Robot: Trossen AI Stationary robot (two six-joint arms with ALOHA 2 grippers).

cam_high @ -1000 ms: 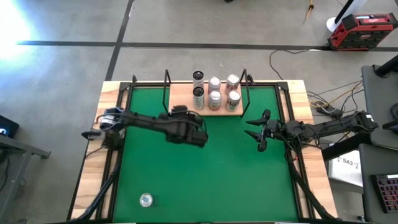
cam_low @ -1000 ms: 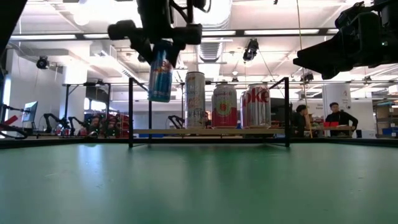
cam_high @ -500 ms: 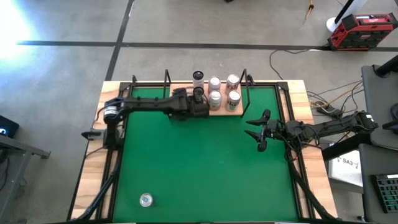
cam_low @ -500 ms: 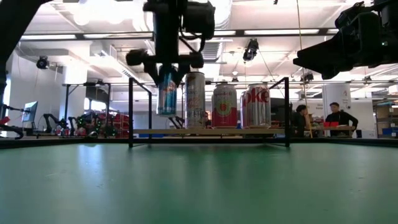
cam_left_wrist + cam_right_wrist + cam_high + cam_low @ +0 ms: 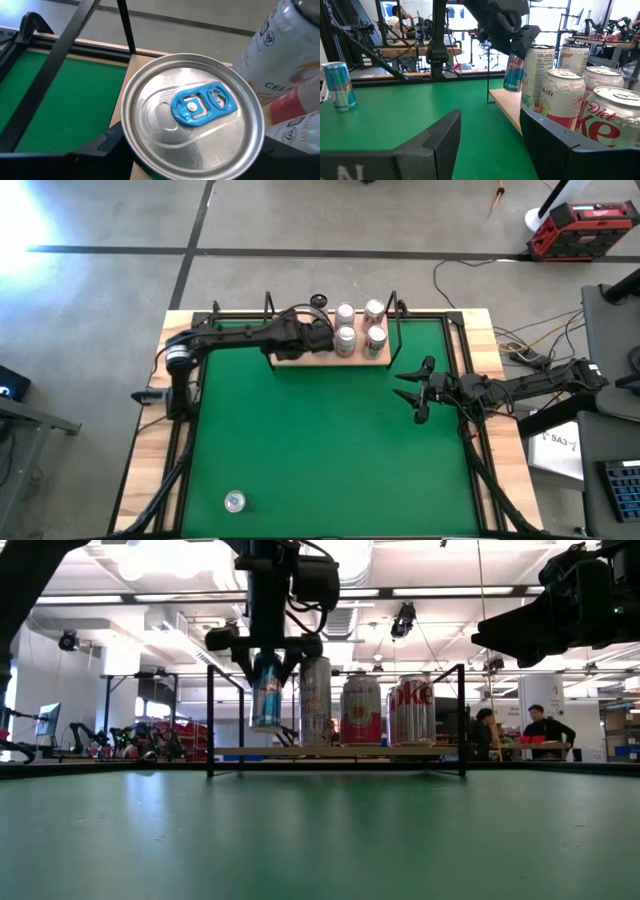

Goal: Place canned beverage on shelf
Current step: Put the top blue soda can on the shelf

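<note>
Aluminium walls this thin dent easily, so I judge the can (image 5: 266,690) wants a moderate squeeze: it is rigid enough upright, smooth and a little slippery, and probably full and fairly heavy for its slim size. I take it high on the body, just under the rim, where the metal is stiffest; the blue pull tab and lid sit right in front of my wrist camera.

My left gripper (image 5: 264,648) is clamped on that can, fingers closed on its upper sides, and it hangs upright above the near left end of the shelf (image 5: 372,357), its base clear of the board, as far as the low view shows. Beside it stand the other cans (image 5: 362,710), the nearest one tall and white, just beside mine, so I have little room sideways.

My left arm reaches long across the green mat (image 5: 330,440), wrist pointing down over the shelf's left end. My right gripper (image 5: 417,396) waits over the mat's right side, fingers apart, holding nothing. One more can (image 5: 234,501) stands alone near the mat's front left corner.
</note>
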